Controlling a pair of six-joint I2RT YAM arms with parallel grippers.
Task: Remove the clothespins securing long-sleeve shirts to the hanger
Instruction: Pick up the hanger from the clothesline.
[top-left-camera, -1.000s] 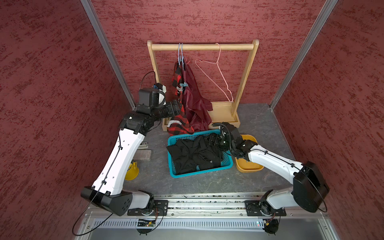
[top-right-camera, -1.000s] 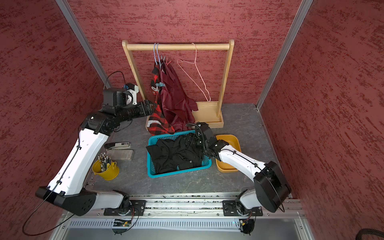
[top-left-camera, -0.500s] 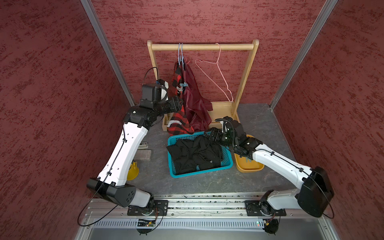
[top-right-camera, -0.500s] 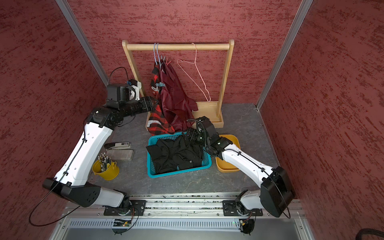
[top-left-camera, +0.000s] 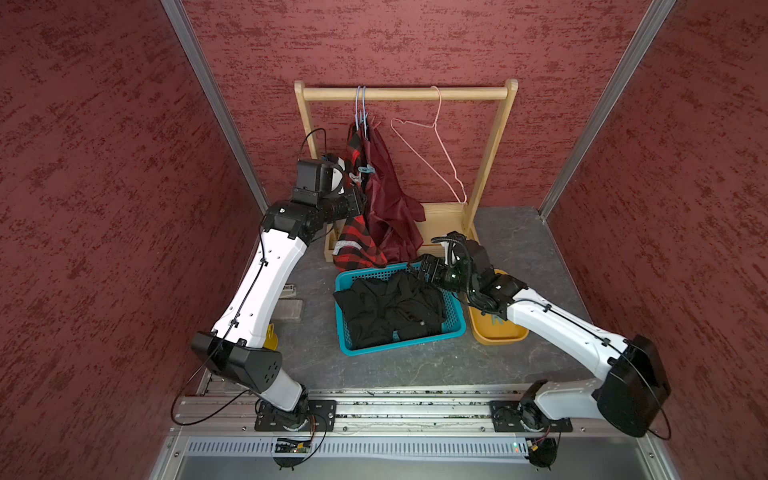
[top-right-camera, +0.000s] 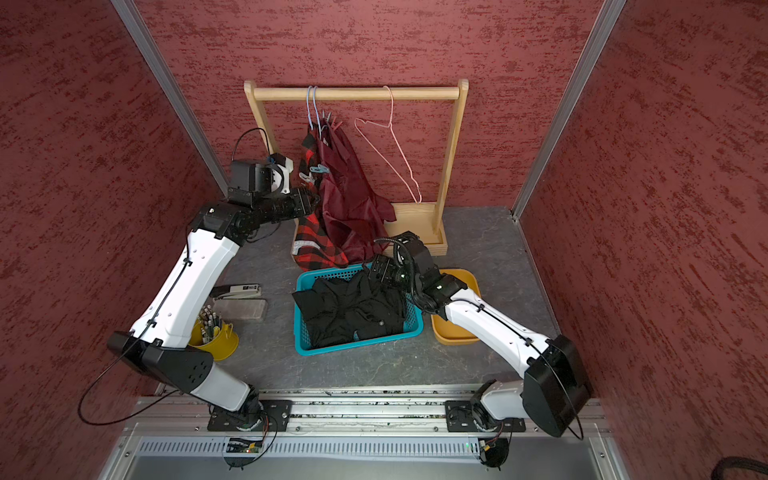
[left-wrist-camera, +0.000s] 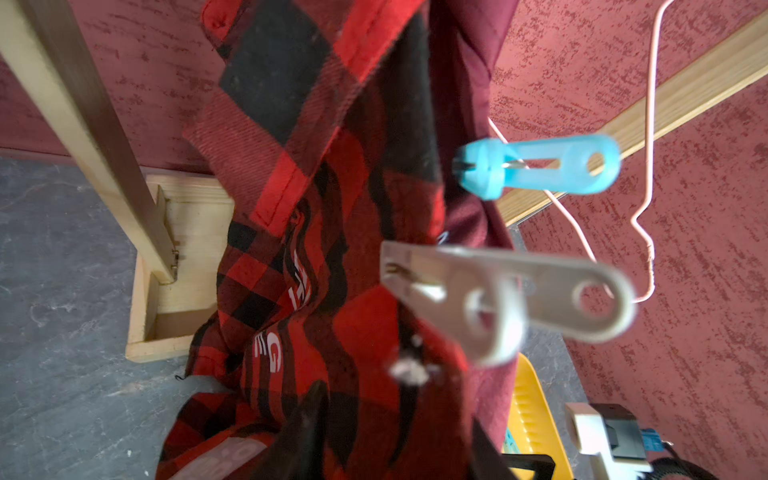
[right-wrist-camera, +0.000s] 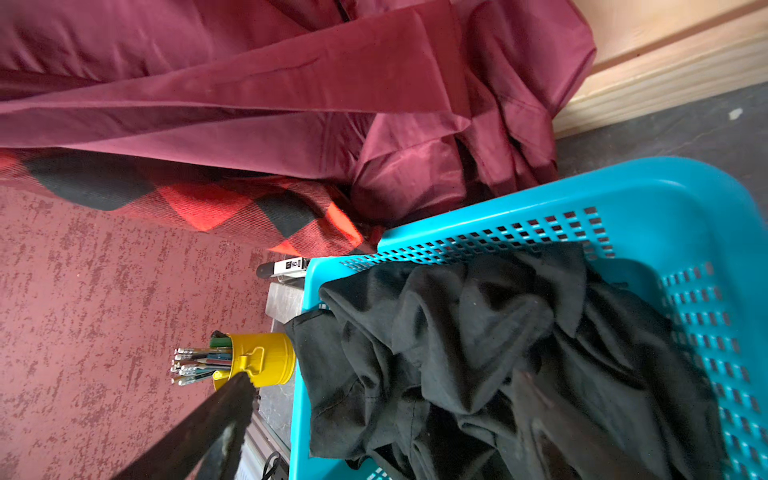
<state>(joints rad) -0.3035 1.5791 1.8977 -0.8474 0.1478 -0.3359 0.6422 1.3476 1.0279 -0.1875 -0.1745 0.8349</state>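
A red-and-black plaid shirt (top-left-camera: 357, 245) and a maroon satin shirt (top-left-camera: 390, 208) hang from blue hangers (top-left-camera: 361, 108) on the wooden rack (top-left-camera: 407, 93). Two clothespins sit at their shoulders: a teal one (left-wrist-camera: 536, 166) and a pale grey one (left-wrist-camera: 507, 291), seen also in a top view as teal (top-right-camera: 320, 168) and pale (top-right-camera: 306, 178). My left gripper (left-wrist-camera: 397, 415) is just below the pale clothespin, jaws apart with plaid cloth between them. The black shirt (top-left-camera: 390, 309) lies in the teal basket (top-left-camera: 457, 328). My right gripper (right-wrist-camera: 386, 407) hovers open over its far edge.
An empty pink hanger (top-left-camera: 436, 153) hangs further right on the rack. A yellow tray (top-left-camera: 496, 332) lies under my right arm. Left of the basket are a stapler (top-right-camera: 239, 289), a grey block (top-right-camera: 245, 309) and a yellow pencil cup (top-right-camera: 216, 338).
My left arm has reached in to the plaid shirt by the clothespins, its jaws narrowing. My right gripper has lifted off the black shirt toward the basket's far edge and opened wider.
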